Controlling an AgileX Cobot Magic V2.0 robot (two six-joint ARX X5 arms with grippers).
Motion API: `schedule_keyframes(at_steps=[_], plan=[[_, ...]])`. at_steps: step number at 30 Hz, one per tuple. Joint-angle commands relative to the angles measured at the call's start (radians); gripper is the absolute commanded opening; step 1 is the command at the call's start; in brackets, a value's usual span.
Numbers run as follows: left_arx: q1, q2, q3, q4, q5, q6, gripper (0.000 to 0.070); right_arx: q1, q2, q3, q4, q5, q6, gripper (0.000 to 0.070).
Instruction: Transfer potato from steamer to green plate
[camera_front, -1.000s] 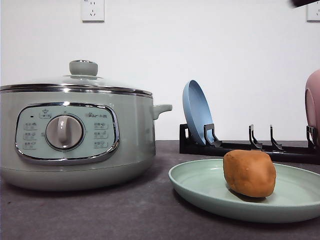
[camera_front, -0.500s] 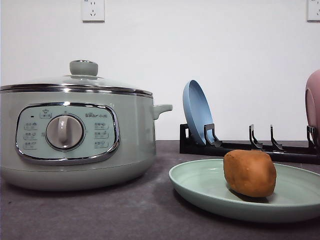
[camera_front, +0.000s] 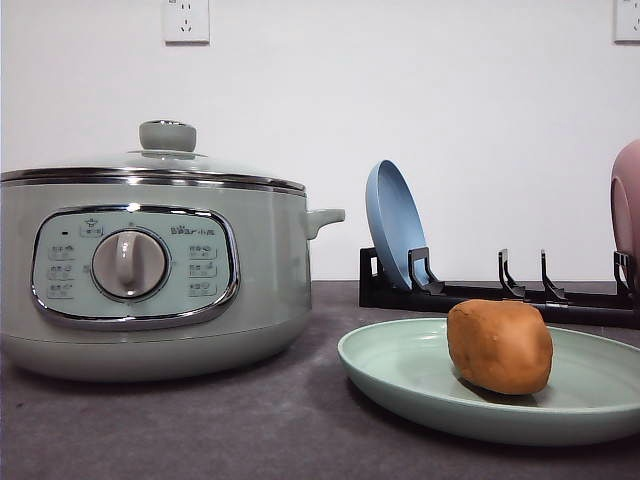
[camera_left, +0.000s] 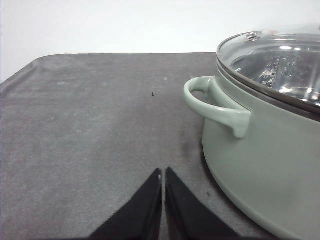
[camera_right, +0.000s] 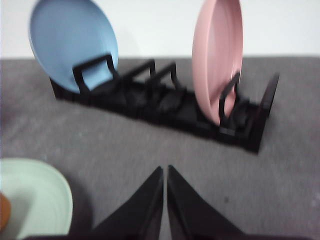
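Potato (camera_front: 499, 346) resting on green plate (camera_front: 400, 375), just beside steamer (camera_front: 150, 270), lid on. Left hand (camera_left: 163, 175) and right hand (camera_right: 165, 172) both pressed together, empty, above bench (camera_left: 90, 125). Transfer apparently complete; nothing left.

A plain white wall (camera_front: 480, 110) stands behind a dark grey, felt-like worktop (camera_front: 200, 430). Two white power sockets (camera_front: 186, 20) sit high on the wall, evenly lit

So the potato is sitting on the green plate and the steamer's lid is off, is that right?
Not quite. The potato does sit on the green plate, but the steamer has its glass lid on, as the front view shows.
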Motion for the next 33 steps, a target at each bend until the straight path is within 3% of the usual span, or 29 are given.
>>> schedule_keyframes(at_steps=[1,33], plan=[[0.002,-0.002,-0.021,-0.008,-0.002,-0.006,0.0002,-0.001,-0.003,-0.005,-0.011,0.000,-0.006,0.0000],[0.002,-0.002,-0.021,-0.008,-0.002,-0.006,0.0002,-0.001,-0.003,-0.005,0.000,-0.001,-0.007,0.0000]])
